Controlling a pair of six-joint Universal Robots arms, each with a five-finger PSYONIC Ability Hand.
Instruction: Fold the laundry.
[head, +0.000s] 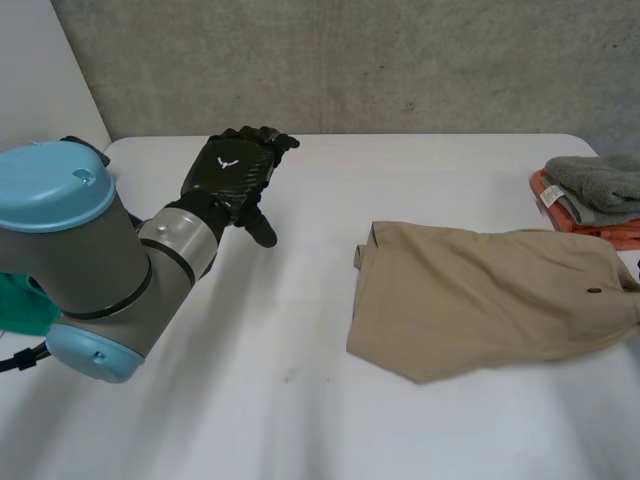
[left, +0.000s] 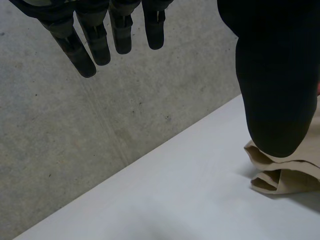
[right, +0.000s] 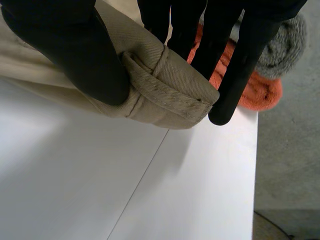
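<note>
The right hand (right: 75, 55) is pinching the thick stitched edge of a soft, limp tan garment (head: 480, 300) lying on the desk's (head: 250, 400) right side, likely the firmest place to hold, while the left hand (head: 232, 172) is hovering open at far left.

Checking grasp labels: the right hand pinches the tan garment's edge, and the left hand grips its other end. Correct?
Not quite. The left hand grips nothing: it is open, and the head view shows it well apart from the tan garment. The right hand does pinch its edge, per the right wrist view.
</note>
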